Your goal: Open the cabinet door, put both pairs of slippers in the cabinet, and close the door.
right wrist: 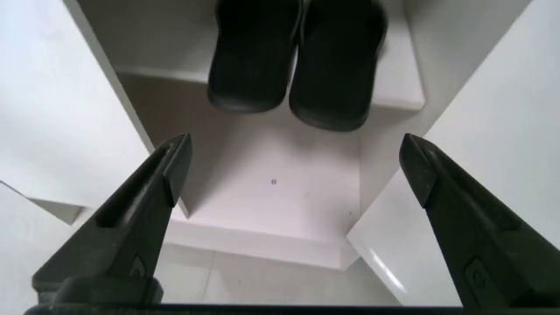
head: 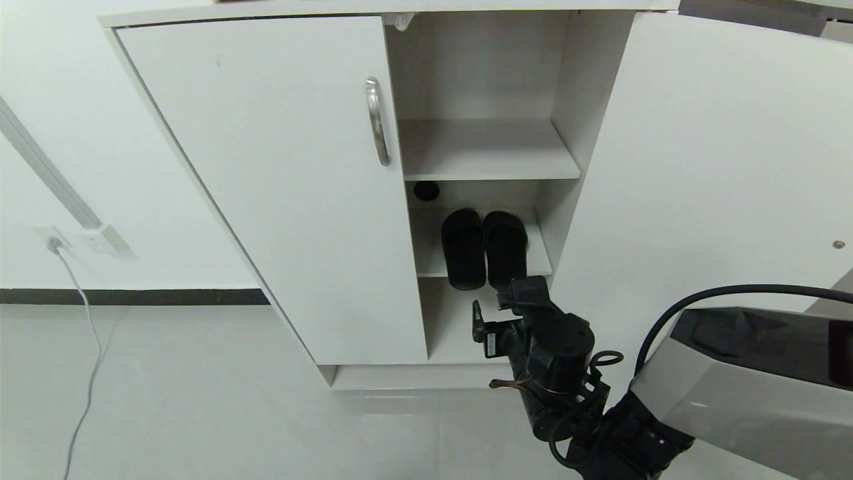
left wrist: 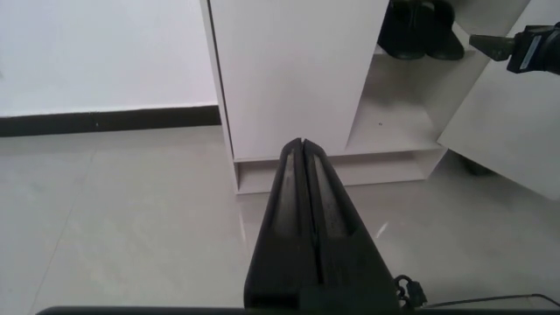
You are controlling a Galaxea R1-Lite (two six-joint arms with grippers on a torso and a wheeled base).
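A pair of black slippers lies side by side on the middle shelf of the white cabinet, heels overhanging the shelf's front edge. The cabinet's right door stands wide open; its left door is closed. My right gripper is open and empty, just below and in front of the slippers, facing the bottom compartment. My left gripper is shut with nothing in it, low over the floor in front of the closed door. The left wrist view also catches the slippers and right gripper.
The closed door carries a metal handle by its inner edge. A dark round hole shows in the cabinet's back wall. On the wall to the left is a socket with a cable trailing over the tiled floor.
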